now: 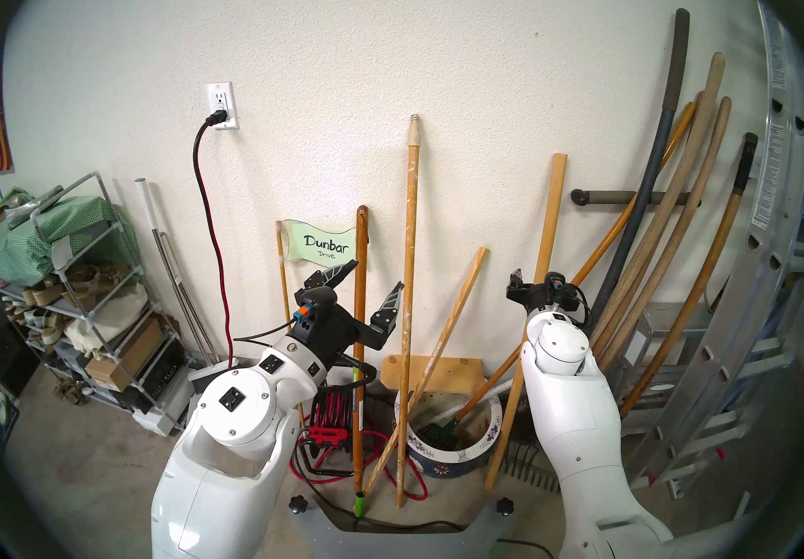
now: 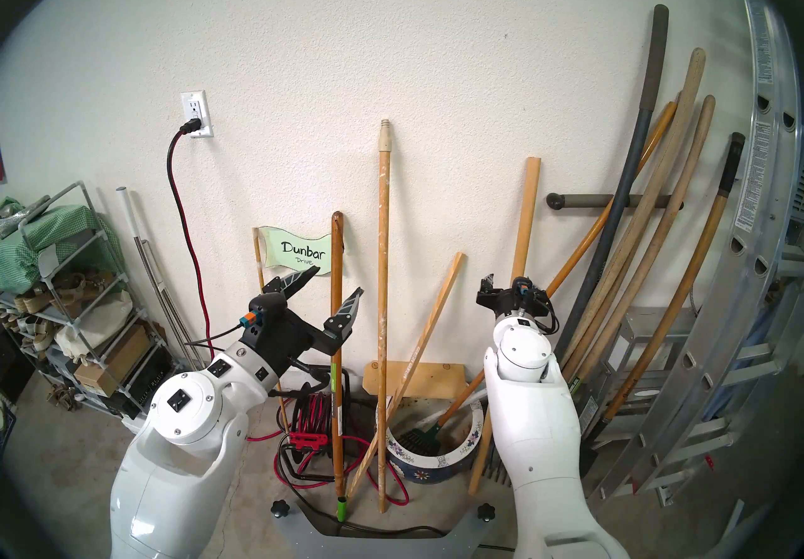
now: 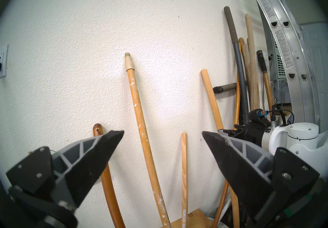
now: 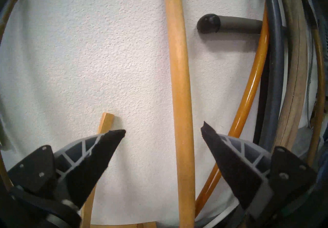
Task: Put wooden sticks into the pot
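Pot [image 1: 448,458] sits on the concrete floor [image 1: 87,480] at the foot of the wall [image 1: 391,45], dark blue outside with white flowers and a patterned white rim. Inside it lie a green rake [image 1: 439,427] with a long orange handle and a thin white rod, both leaning out toward the right. None of the wooden sticks stands in it. The paint-speckled pole [image 1: 408,284] with the cream threaded tip rests on the floor in front of the pot's left edge and leans on the wall. A thin square stick [image 1: 435,362] slants across the pot's left rim, its foot on the floor. The flat slat [image 1: 550,219] stands at the pot's right side, its foot on the floor, its top against the wall.

The left gripper [image 1: 370,284] hangs with its fingers spread wide, empty, just left of the speckled pole. The right gripper [image 4: 163,131] is also spread wide and holds nothing.

Only the right wrist view shows the slat [image 4: 179,80] running up between the two spread fingers, apart from both; in the head views the wrist hides those fingers. The left wrist view shows the pole's threaded tip [image 3: 128,61] close up, and the right arm beside the slat, but not the pot's bowl. Only the head views show the pot's contents, the red cable reel [image 1: 333,414] and the Dunbar Drive flag [image 1: 324,245].
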Available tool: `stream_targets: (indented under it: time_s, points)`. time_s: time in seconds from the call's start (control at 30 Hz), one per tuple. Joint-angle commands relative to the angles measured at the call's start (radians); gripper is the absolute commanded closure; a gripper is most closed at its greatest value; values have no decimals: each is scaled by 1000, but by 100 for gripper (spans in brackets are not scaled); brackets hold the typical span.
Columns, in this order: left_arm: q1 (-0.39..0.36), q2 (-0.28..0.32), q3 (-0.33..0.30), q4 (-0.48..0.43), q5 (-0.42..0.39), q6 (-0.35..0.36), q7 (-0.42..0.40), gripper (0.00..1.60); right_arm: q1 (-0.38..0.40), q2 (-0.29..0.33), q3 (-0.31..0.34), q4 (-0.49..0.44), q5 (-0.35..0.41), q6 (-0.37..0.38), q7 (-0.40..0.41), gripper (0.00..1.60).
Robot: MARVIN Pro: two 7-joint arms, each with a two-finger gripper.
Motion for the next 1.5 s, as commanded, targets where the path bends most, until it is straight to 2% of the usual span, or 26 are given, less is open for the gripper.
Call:
stream_targets:
  time_s: [0.0,0.33,0.7,1.23,1.47]
  points:
    - [0,0,0,0,0,0,0,0,67,10,4,60,2,-27,5,0]
    - [0,0,0,0,0,0,0,0,140,12,8,177,1,-64,14,0]
    - [0,0,0,0,0,0,0,0,239,16,16,327,-7,-119,-23,0]
    - [0,0,0,0,0,0,0,0,437,46,-3,631,-17,-164,-31,0]
    - [0,0,0,0,0,0,0,0,496,42,-11,734,-17,-177,-33,0]
